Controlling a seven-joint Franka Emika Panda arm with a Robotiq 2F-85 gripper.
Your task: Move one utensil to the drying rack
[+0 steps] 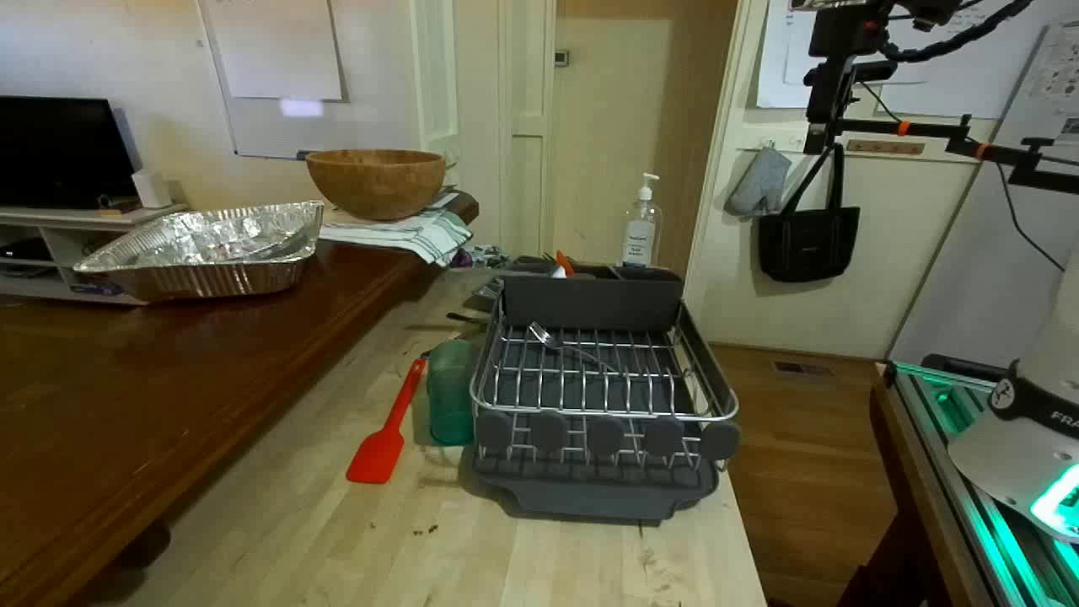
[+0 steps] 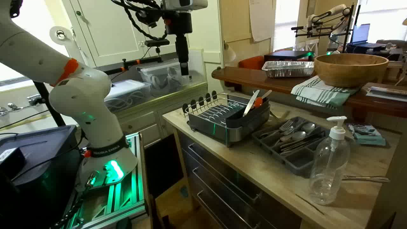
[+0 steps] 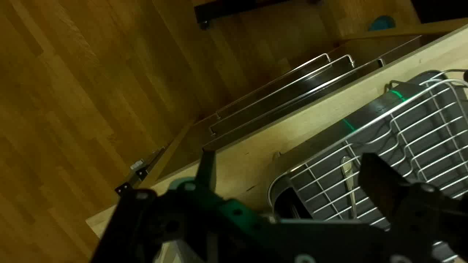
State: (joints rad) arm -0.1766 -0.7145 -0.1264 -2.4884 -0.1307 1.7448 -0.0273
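Note:
The drying rack (image 1: 590,497) is dark grey with wire prongs. It stands on the counter in both exterior views (image 2: 210,128) and in the wrist view (image 3: 329,137). A thin long-handled metal fork (image 1: 575,348) lies on its wires, and its handle shows in the wrist view (image 3: 350,182). A dark thin handle (image 1: 466,319) lies on the counter by the rack's far corner; what it belongs to is hidden. My gripper (image 3: 289,157) is open and empty. It hangs well above the counter, high over the scene in both exterior views (image 1: 816,139) (image 2: 184,71).
A red spatula (image 1: 388,438) and a green cup (image 1: 451,396) lie beside the rack. Behind it stand a cutlery tray (image 2: 300,158) and a soap bottle (image 2: 327,171). A knife (image 2: 251,102) sticks up from the rack's caddy. A raised wooden ledge (image 1: 337,337) runs alongside.

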